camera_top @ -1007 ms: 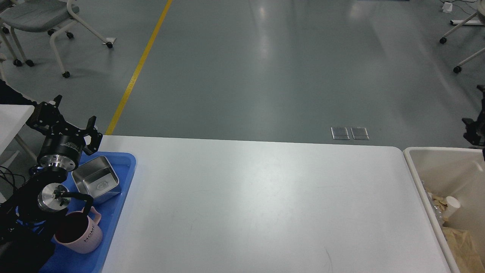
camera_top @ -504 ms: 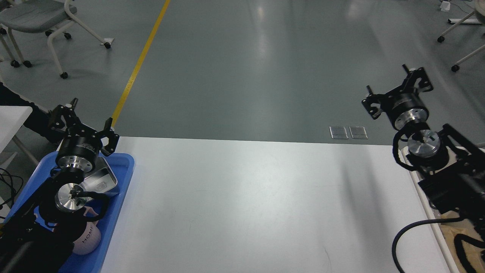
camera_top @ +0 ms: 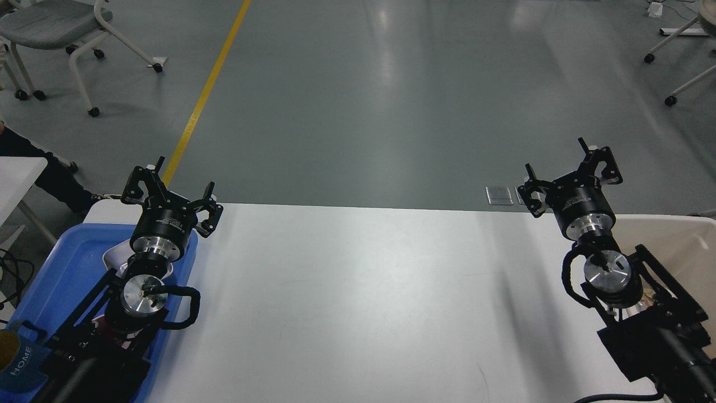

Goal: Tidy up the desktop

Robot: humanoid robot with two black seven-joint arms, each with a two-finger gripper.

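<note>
The white desktop (camera_top: 363,302) fills the lower middle of the head view and nothing lies on its bare surface. My left gripper (camera_top: 172,189) hangs open and empty above the desktop's far left corner, over the right rim of the blue tray (camera_top: 61,274). My right gripper (camera_top: 570,172) hangs open and empty above the desktop's far right edge, next to the beige bin (camera_top: 671,235). Both arms hide part of what lies under them.
The blue tray at the left holds a metal container (camera_top: 114,257), mostly hidden by my left arm, and a dark blue mug marked HOME (camera_top: 17,355). The beige bin stands at the right of the desktop. Chairs (camera_top: 61,22) stand on the grey floor beyond.
My left gripper has moved right, toward the desktop's far left corner. My right arm has swung in from the right edge and come lower. The pink mug is now hidden.
</note>
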